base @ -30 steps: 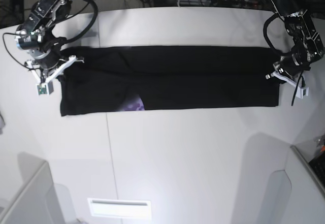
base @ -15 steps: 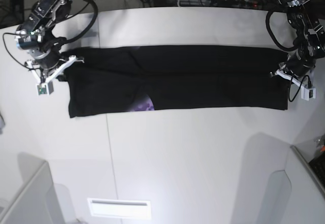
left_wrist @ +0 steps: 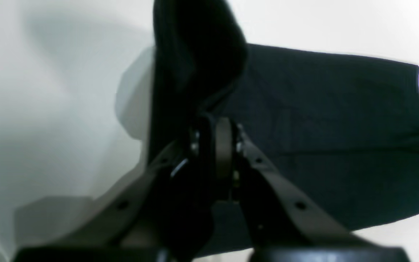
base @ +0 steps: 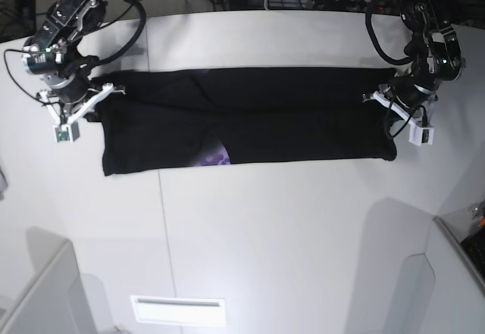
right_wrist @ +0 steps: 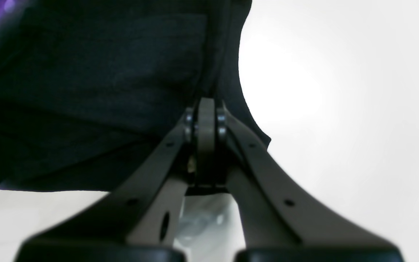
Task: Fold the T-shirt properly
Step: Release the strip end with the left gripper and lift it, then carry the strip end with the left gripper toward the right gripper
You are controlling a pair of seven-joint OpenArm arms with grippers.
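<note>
T-shirt (base: 250,122) stretched between pincers; left pincer (base: 385,101), right pincer (base: 100,96) each clamped on edge (seemingly bunched).

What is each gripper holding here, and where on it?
Both hold the T-shirt: the left gripper and the right gripper each pinch one end of it about midway between its far and near edges.

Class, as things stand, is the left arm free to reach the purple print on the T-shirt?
Probably not: the left gripper is shut on the T-shirt far from the print.
</note>
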